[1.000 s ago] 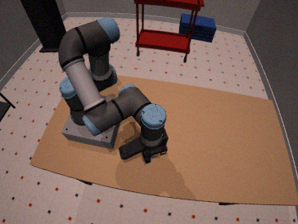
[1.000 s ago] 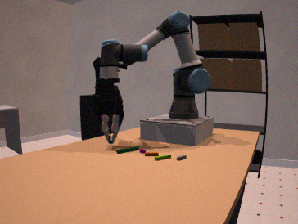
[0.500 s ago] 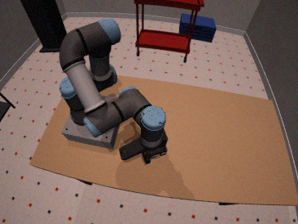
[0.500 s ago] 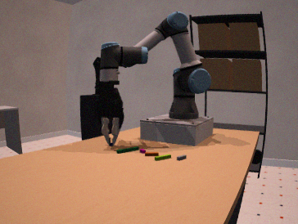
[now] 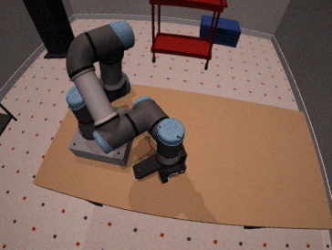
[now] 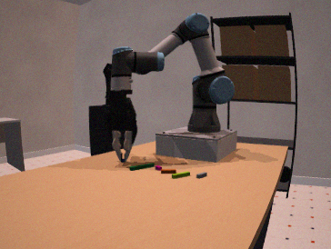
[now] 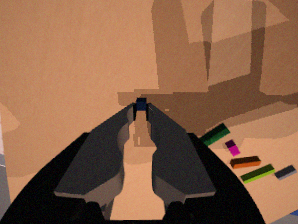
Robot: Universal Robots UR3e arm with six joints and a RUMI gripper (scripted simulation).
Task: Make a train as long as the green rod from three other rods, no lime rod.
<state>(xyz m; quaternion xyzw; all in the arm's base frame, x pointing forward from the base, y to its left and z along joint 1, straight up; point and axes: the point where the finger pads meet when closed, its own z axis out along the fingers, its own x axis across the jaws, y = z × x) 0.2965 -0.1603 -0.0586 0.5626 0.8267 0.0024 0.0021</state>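
My gripper (image 7: 141,104) is shut on a small blue rod (image 7: 141,104) at its fingertips, low over the brown table top; the gripper (image 6: 122,155) also shows in the exterior view, left of the other rods. To its right lie a green rod (image 6: 142,166), a magenta rod (image 6: 158,167), an orange rod (image 6: 168,171), a lime rod (image 6: 181,174) and a grey rod (image 6: 201,174), spread apart in a loose diagonal row. In the wrist view they appear at the right: green (image 7: 216,135), magenta (image 7: 232,147), orange (image 7: 245,162), lime (image 7: 257,173), grey (image 7: 285,172). In the overhead view the arm hides the rods.
The arm's grey base block (image 6: 195,144) stands behind the rods. A dark shelf rack (image 6: 256,68) with boxes is at the back right. A red cart (image 5: 184,27) and a blue crate (image 5: 221,29) stand on the floor beyond the table.
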